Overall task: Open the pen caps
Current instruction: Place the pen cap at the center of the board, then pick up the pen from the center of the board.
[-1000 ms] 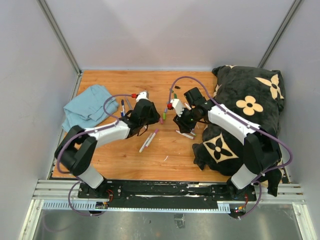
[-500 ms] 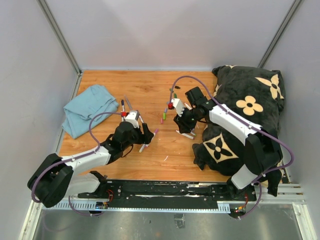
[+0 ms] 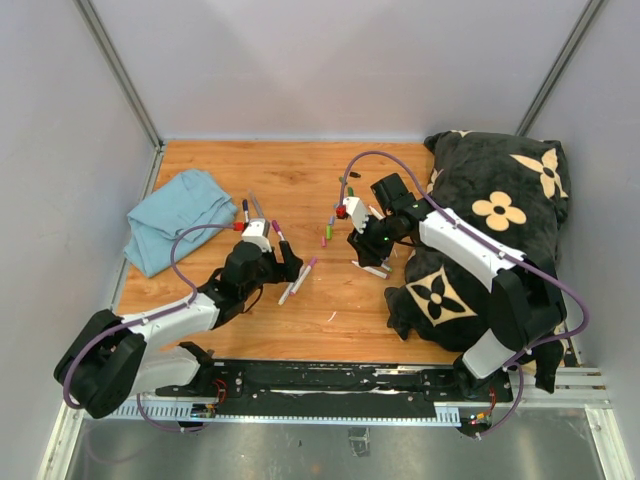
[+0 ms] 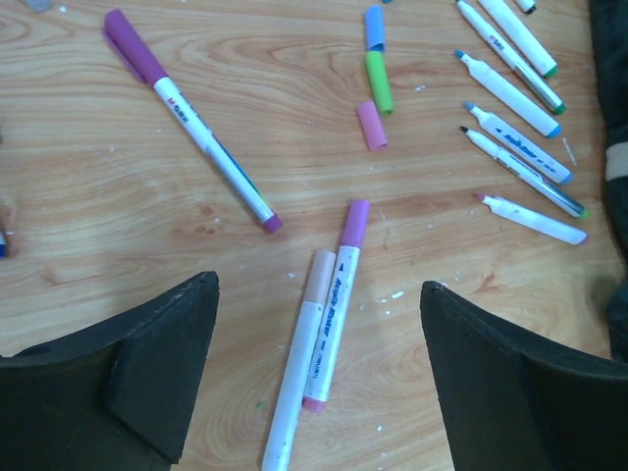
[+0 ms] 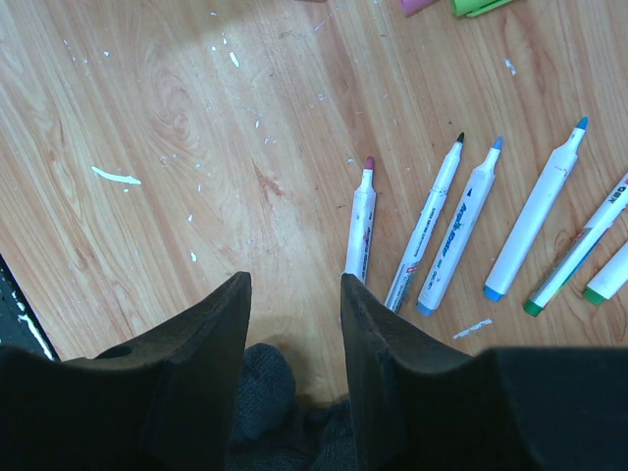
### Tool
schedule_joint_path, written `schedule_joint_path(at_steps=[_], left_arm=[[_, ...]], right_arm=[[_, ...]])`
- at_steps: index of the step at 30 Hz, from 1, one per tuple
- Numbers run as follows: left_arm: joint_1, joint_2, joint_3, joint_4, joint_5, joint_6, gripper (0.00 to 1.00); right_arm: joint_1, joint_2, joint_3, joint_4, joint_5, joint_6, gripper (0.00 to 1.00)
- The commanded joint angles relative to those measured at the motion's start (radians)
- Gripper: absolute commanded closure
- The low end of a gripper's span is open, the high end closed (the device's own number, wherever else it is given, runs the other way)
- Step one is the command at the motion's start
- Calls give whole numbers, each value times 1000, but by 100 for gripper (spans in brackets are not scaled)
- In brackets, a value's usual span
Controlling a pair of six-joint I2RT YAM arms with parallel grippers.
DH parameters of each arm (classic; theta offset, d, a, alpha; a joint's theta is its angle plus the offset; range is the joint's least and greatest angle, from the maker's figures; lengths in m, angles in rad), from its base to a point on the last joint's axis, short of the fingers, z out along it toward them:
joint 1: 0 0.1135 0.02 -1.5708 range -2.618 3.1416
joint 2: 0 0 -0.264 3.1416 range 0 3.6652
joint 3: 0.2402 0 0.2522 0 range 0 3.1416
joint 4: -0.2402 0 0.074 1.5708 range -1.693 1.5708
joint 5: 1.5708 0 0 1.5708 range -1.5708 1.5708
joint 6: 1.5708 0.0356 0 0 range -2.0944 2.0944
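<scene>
Low over the wooden table, my left gripper (image 4: 319, 294) (image 3: 288, 268) is open wide. Two capped pens lie side by side on the wood between its fingers, untouched: one has a pale pink cap (image 4: 320, 273), the other a purple cap (image 4: 354, 222). Another pen with a purple cap (image 4: 135, 47) lies farther off to the left. Loose blue (image 4: 374, 26), green (image 4: 379, 82) and pink (image 4: 371, 126) pen caps lie beyond. My right gripper (image 5: 294, 285) (image 3: 362, 248) is open with nothing between its fingers, next to a row of uncapped pens (image 5: 428, 232).
A blue cloth (image 3: 175, 215) lies at the back left. A black flower-patterned cushion (image 3: 490, 215) fills the right side, and its dark fabric (image 5: 260, 392) shows under my right gripper. More uncapped pens (image 4: 510, 90) lie to the right in the left wrist view.
My left gripper has drawn back from the middle toward the near left and opened wide over the two capped pens. The right arm has stayed put.
</scene>
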Motion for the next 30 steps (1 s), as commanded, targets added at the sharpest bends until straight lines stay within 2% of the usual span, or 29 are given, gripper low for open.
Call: schedule_joint_path(at_steps=[1, 5, 23, 30], left_arm=[[6, 6, 38, -26, -85, 14, 10], [7, 6, 44, -35, -123, 3, 3], [39, 97, 107, -90, -157, -47, 1], [43, 175, 183, -177, -214, -85, 1]], right_arm=[[-10, -24, -2, -23, -24, -16, 57], [-11, -24, -2, -22, -24, -17, 57], [-10, -21, -3, -23, -28, -18, 57], [-10, -18, -2, -26, -29, -20, 57]])
